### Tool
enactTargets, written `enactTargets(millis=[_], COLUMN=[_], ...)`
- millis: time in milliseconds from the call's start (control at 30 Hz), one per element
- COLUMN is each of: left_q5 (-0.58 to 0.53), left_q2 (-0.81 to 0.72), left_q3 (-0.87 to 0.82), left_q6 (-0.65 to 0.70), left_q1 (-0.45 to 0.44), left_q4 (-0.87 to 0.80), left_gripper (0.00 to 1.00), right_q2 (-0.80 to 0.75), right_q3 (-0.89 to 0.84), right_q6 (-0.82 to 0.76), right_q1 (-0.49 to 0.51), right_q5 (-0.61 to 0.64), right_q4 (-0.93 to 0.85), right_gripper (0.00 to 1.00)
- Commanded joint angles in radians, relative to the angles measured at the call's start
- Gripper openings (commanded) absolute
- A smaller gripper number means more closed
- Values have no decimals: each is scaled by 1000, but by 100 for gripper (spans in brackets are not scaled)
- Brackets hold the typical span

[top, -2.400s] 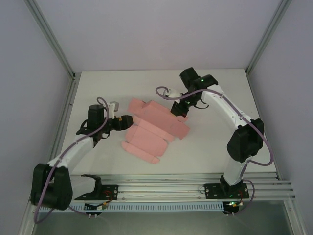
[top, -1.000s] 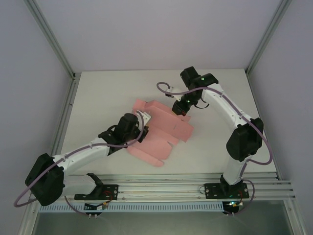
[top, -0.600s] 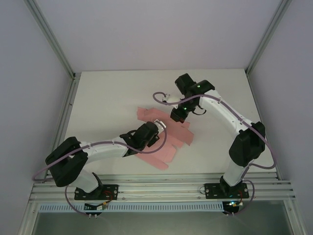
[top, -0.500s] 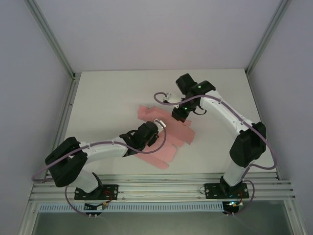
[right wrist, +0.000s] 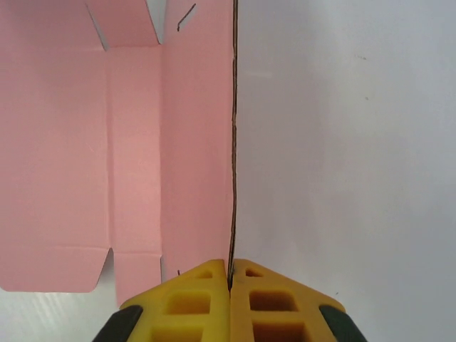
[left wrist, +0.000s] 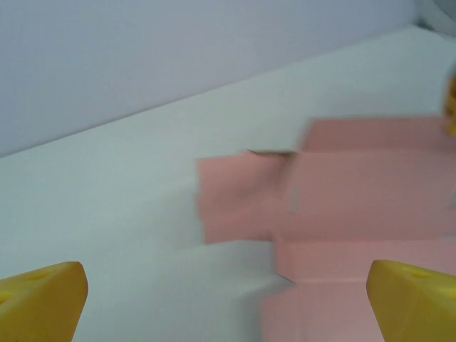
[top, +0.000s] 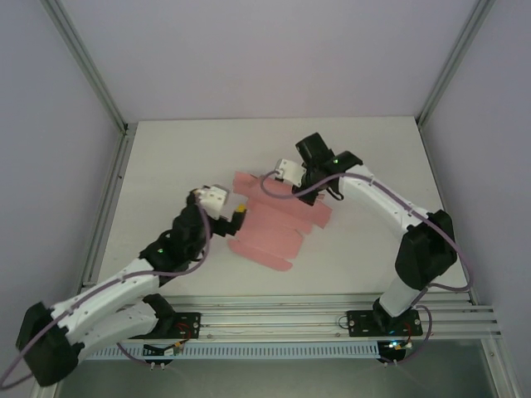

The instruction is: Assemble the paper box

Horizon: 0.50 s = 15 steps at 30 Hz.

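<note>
The paper box [top: 278,222] is a flat pink die-cut sheet with flaps and creases, lying mid-table. My right gripper [top: 297,184] is at its far edge. In the right wrist view that gripper [right wrist: 229,274] is shut on the sheet's edge, which runs away as a thin dark line, with the creased pink sheet [right wrist: 135,157] spreading to its left. My left gripper [top: 235,217] hovers at the sheet's left side. In the left wrist view, which is blurred, it [left wrist: 228,306] stands wide open with nothing between its yellow fingertips [left wrist: 39,299]; the pink sheet [left wrist: 356,192] lies ahead and to the right.
The white table [top: 166,157] is walled by pale panels, with metal frame posts [top: 87,66] at the back corners. An aluminium rail [top: 282,319] carrying both arm bases runs along the near edge.
My left gripper has opened and drawn back to the left off the sheet it was over. The right gripper stays shut on the sheet's far edge.
</note>
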Motion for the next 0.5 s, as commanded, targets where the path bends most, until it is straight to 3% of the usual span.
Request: enactTargets(millis=[0, 167, 267, 367, 467], left_q5=[5, -80, -23, 49, 81], left_q2=[-74, -85, -52, -19, -4], left_q3=[-21, -19, 3, 23, 25], left_q6=[-96, -136, -210, -284, -328], left_q1=[54, 78, 130, 183, 222], left_q4=[-66, -84, -114, -132, -135], left_gripper=[100, 100, 100, 100, 100], right_q2=[-65, -133, -154, -129, -97], right_q3=[-105, -277, -386, -527, -510], right_q6=[-161, -296, -388, -545, -521], right_q1=[52, 66, 74, 80, 84], right_q5=[150, 172, 174, 195, 241], right_q4=[305, 608, 810, 1119, 1088], right_gripper=[0, 0, 0, 0, 0])
